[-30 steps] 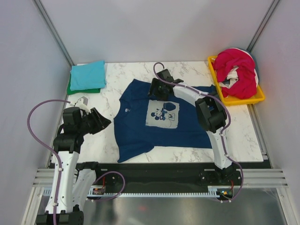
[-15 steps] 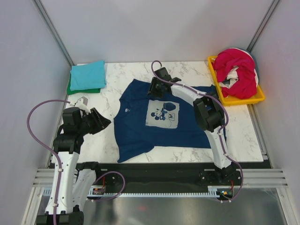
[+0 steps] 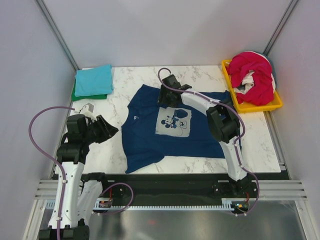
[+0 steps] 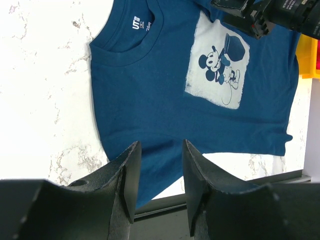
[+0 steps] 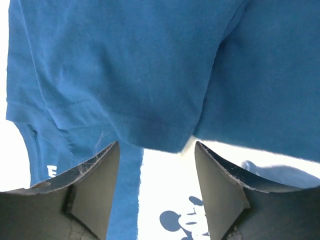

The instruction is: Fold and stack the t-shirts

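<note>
Navy tee (image 3: 150,135): judged soft and limp, best taken at the sleeve hem (image 5: 145,124); right gripper (image 5: 156,150) is held wide.

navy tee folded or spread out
Mostly spread out, one sleeve folded in: the navy tee lies flat, print and collar showing. The open right gripper hovers over a hemmed edge.
</note>
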`<control>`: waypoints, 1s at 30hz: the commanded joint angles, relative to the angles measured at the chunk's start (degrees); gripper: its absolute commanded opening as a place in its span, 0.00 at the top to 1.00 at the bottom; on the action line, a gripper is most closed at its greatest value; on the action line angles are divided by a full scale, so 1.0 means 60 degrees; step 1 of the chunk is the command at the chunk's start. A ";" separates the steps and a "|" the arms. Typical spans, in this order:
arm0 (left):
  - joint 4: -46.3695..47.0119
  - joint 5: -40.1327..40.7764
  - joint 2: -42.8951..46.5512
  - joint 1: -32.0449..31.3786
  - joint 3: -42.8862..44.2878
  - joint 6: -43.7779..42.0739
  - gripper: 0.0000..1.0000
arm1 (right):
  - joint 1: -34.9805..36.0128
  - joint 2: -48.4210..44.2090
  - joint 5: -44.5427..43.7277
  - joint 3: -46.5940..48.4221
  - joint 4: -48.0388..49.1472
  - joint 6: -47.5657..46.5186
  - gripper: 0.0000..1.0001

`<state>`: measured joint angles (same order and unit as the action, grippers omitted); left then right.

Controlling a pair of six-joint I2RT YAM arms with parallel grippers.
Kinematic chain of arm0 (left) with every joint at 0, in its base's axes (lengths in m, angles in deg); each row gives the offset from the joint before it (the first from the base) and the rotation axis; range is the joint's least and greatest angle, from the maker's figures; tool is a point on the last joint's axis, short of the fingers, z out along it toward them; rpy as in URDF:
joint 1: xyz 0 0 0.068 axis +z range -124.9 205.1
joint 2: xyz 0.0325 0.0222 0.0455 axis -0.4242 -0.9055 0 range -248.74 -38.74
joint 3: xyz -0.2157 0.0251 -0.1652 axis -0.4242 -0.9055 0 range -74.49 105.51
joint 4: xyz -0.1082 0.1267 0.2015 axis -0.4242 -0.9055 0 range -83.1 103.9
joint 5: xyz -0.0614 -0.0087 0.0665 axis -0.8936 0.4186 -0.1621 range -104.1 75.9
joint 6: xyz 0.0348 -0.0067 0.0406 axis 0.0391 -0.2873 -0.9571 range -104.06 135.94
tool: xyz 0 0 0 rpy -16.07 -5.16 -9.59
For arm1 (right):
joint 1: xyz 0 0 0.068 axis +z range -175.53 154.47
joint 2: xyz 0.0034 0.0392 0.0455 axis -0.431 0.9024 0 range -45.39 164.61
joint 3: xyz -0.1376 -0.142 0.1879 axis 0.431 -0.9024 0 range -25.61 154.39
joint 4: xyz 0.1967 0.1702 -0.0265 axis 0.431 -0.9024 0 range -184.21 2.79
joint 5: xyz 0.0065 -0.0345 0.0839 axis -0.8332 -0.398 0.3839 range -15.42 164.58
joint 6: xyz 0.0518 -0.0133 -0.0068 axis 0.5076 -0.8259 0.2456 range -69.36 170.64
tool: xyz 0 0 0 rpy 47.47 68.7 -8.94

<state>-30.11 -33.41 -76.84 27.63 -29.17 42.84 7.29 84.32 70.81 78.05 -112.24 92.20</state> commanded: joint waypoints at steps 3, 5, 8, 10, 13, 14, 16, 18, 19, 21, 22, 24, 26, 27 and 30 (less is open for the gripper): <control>0.0318 0.0113 0.0067 0.0034 -0.0053 -0.0147 0.55 | 0.0667 -0.0073 -0.1947 0.1252 -0.1084 -0.1330 0.28; 0.0318 0.0098 0.0081 0.0033 -0.0053 -0.0147 0.55 | 0.0828 0.0177 -0.2227 0.1778 -0.1319 -0.1638 0.28; 0.0304 0.0128 0.0082 0.0048 -0.0053 -0.0147 0.55 | 0.0946 0.0588 -0.2637 0.2306 -0.1671 -0.1916 0.29; 0.0318 0.0128 0.0096 0.0033 -0.0053 -0.0147 0.55 | 0.0990 0.0880 -0.2784 0.2498 -0.1789 -0.2005 0.30; 0.0333 0.0128 0.0111 0.0033 -0.0053 -0.0147 0.55 | 0.1034 0.1247 -0.3004 0.2937 -0.2008 -0.2209 0.31; 0.0318 0.0142 0.0111 0.0033 -0.0053 -0.0147 0.55 | 0.1049 0.1335 -0.3135 0.3185 -0.2067 -0.2268 0.32; 0.0333 0.0128 0.0140 0.0033 -0.0053 -0.0147 0.55 | 0.1064 0.1613 -0.3165 0.3537 -0.2184 -0.2415 0.37; 0.0318 0.0128 0.0126 0.0033 -0.0053 -0.0147 0.55 | 0.1049 0.1789 -0.3268 0.3773 -0.2316 -0.2517 0.41; 0.0318 0.0128 0.0126 0.0033 -0.0053 -0.0147 0.55 | 0.1049 0.1964 -0.3254 0.3890 -0.2345 -0.2547 0.43; 0.0333 0.0128 0.0140 0.0033 -0.0053 -0.0147 0.55 | 0.1049 0.2169 -0.3239 0.4139 -0.2404 -0.2605 0.49; 0.0333 0.0128 0.0155 0.0033 -0.0053 -0.0147 0.55 | 0.1049 0.2229 -0.3224 0.4198 -0.2419 -0.2606 0.51; 0.0333 0.0128 0.0140 0.0033 -0.0053 -0.0147 0.55 | 0.1049 0.2288 -0.3224 0.4286 -0.2419 -0.2620 0.57; 0.0333 0.0128 0.0155 0.0033 -0.0053 -0.0147 0.55 | 0.1049 0.2346 -0.3253 0.4301 -0.2419 -0.2606 0.63; 0.0333 0.0142 0.0155 0.0033 -0.0039 -0.0147 0.55 | 0.1049 0.2318 -0.3297 0.4287 -0.2404 -0.2591 0.66; 0.0333 0.0113 0.0140 0.0033 -0.0053 -0.0147 0.55 | 0.1049 0.2244 -0.3385 0.4272 -0.2419 -0.2576 0.78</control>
<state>-30.09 -33.38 -76.45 27.63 -29.56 42.84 13.47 98.16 52.60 101.13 -125.90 77.10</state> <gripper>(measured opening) 0.455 0.251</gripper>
